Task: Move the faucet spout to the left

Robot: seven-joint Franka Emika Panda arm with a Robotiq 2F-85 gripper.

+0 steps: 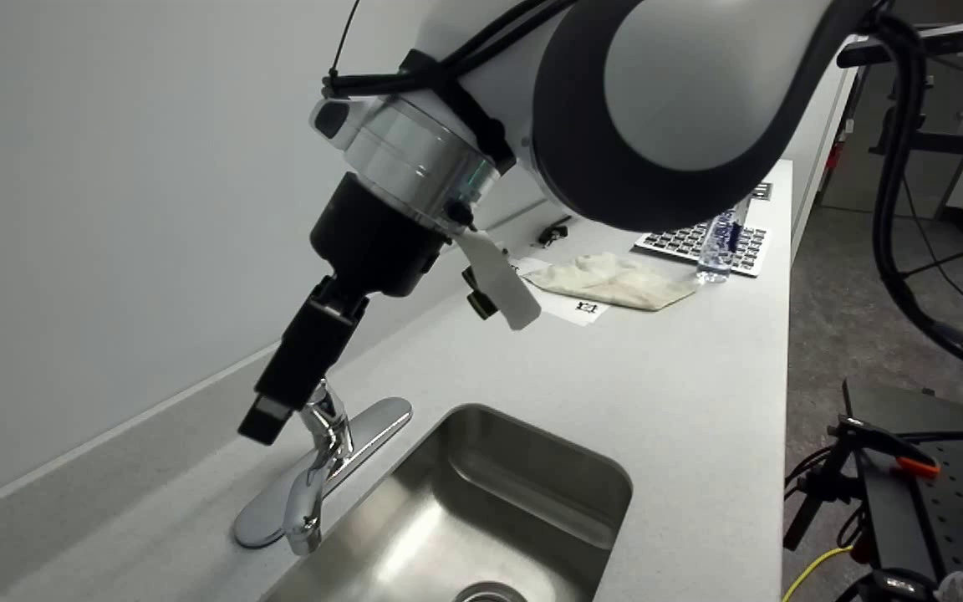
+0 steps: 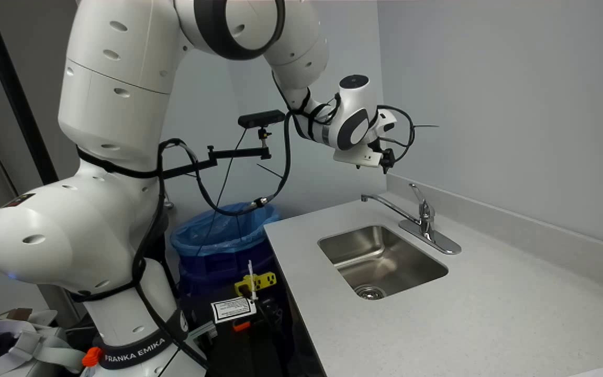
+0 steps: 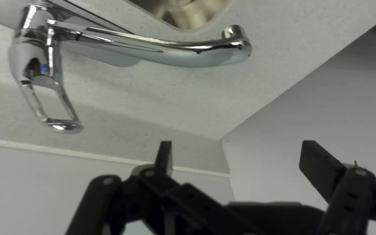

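Observation:
The faucet spout [image 2: 393, 206] is a long silver tube reaching from the faucet's base, its tip over the counter beside the sink's far corner. It also shows in an exterior view [image 1: 304, 508], foreshortened, and across the upper wrist view [image 3: 168, 50]. The upright lever handle [image 3: 57, 98] stands at the base, partly hidden behind the gripper in an exterior view. My gripper [image 3: 237, 143] is open with its fingers wide apart and nothing between them. It hangs above the faucet in both exterior views [image 1: 264, 422] [image 2: 372, 168], apart from the spout.
The steel sink [image 2: 385, 262] is set into the counter [image 2: 469, 314] in front of the faucet. A wall with a low backsplash [image 2: 516, 225] stands close behind it, and a side wall meets it at the corner. A cloth [image 1: 615, 282], a checkerboard [image 1: 674, 242] and a bottle [image 1: 717, 247] lie farther along.

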